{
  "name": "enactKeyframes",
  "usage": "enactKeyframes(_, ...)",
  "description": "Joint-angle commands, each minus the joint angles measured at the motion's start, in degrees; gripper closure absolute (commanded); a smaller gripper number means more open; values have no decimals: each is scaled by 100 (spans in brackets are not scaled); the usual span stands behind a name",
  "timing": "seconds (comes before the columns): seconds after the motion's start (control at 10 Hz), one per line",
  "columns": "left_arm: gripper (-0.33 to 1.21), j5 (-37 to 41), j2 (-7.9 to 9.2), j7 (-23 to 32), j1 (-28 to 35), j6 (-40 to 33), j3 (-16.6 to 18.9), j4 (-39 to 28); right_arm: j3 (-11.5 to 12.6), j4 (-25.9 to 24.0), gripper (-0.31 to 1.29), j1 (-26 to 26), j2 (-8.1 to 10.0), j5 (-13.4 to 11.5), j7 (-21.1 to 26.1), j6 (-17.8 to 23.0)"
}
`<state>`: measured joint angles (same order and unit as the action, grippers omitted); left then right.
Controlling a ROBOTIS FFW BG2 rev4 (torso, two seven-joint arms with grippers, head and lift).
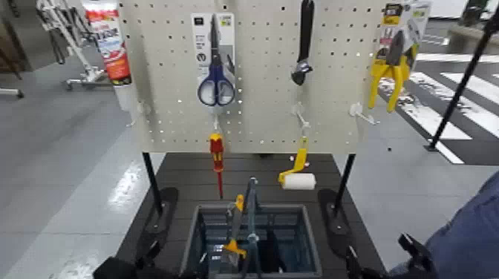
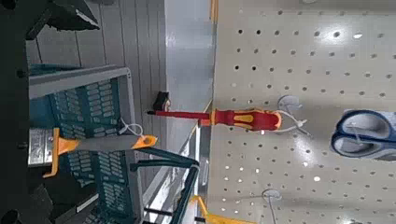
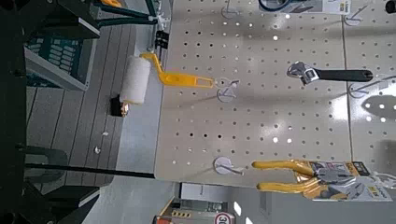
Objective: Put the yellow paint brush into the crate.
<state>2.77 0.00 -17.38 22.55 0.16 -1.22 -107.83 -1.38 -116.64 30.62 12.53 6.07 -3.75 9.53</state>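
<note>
One yellow paint brush (image 1: 236, 229) inside the crate (image 1: 303, 210).

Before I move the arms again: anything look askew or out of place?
The brush leans upright in the crate, its tip up by the arched handle, rather than lying flat. That looks slightly askew. I see nothing spilled or damaged.

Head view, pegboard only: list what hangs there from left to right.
Red-and-white tube, blue-handled scissors, adjustable wrench, yellow-handled pliers; the screwdriver and paint roller hang below, nearly in line with the scissors and wrench.
</note>
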Motion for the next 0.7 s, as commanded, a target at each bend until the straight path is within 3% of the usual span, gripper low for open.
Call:
enactKeyframes(0.1,-9,-427,-553,6,188,-402,26,-159,32,-52,13,67,30,-62,32,57)
enactKeyframes(0.7,-8,-409,-527,15,161,-385,-9,-141,15,-113,13,93,-14,-255,235,-4)
